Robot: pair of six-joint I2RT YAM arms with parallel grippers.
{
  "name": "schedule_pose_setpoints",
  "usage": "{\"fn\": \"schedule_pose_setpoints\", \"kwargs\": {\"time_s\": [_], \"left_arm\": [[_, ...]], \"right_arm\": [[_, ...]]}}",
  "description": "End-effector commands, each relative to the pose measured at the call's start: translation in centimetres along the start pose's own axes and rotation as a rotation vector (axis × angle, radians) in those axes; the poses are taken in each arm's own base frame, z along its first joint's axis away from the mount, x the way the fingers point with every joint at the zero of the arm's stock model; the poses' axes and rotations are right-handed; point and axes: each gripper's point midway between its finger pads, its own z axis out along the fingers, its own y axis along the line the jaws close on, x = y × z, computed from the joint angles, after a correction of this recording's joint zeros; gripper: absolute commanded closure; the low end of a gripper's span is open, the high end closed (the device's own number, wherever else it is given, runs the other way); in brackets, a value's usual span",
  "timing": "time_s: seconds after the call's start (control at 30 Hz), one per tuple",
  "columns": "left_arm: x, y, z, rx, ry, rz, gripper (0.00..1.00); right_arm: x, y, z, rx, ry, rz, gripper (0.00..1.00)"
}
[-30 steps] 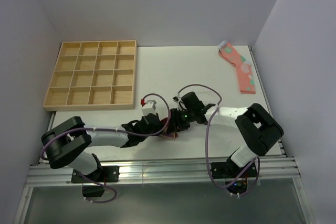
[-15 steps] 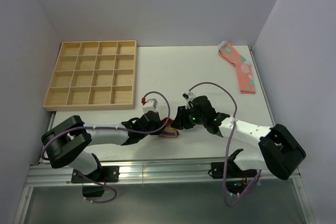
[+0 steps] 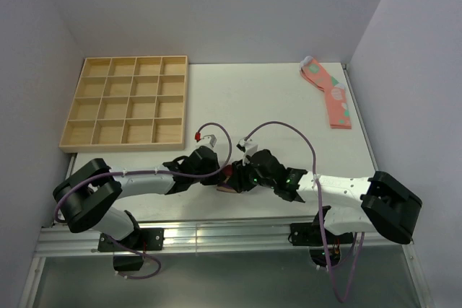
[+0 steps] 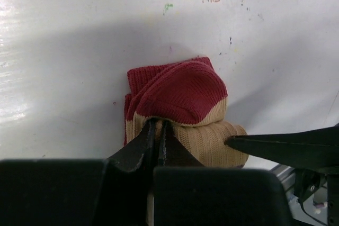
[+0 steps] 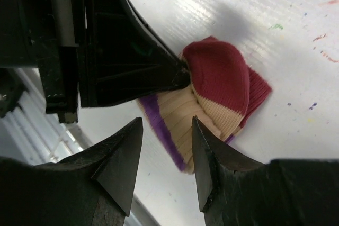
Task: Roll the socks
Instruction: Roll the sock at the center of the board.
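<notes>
The socks (image 3: 229, 179) lie as a small rolled bundle near the table's front edge, tan with a dark red toe (image 4: 180, 91) on top and a purple-edged cuff (image 5: 159, 125). My left gripper (image 4: 157, 123) is shut, its tips pinching a fold where the red part meets the tan roll. It reaches the bundle from the left (image 3: 219, 174). My right gripper (image 5: 167, 121) stands open just short of the cuff end, with nothing between its fingers. One of its fingers (image 4: 286, 146) touches the roll's right end.
A wooden compartment tray (image 3: 126, 102) sits at the back left. A pair of salmon-pink spotted socks (image 3: 328, 91) lies at the back right by the wall. The metal rail of the table's near edge (image 3: 216, 232) runs close in front of the bundle.
The right arm has swung its elbow out to the near right and raised its gripper slightly against the bundle, jaws spreading wider. The left gripper kept its hold and shifted slightly.
</notes>
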Motion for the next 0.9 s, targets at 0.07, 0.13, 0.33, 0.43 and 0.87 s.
{"fn": "schedule_pose_setpoints", "kwargs": {"time_s": [0.07,0.13,0.33,0.43,0.87], "left_arm": [[6.0,6.9,-2.2,-0.211,0.279,0.074,1.0],[5.6,6.8,-2.4,-0.205,0.279,0.066,1.0],[5.3,6.6,-2.4,-0.185,0.289,0.051,1.0],[5.2,6.6,-2.3,-0.186,0.29,0.052,1.0],[5.0,6.5,-2.1,-0.193,0.3,0.063,1.0]], "right_arm": [[-2.2,0.1,1.0,0.11,-0.064,-0.106,0.5],[-1.9,0.3,1.4,0.128,-0.049,-0.132,0.51],[-0.5,0.2,1.8,0.169,-0.021,-0.175,0.51],[-0.1,0.2,1.7,0.18,-0.03,-0.182,0.51],[-0.9,3.0,0.0,0.142,-0.081,-0.284,0.49]]}}
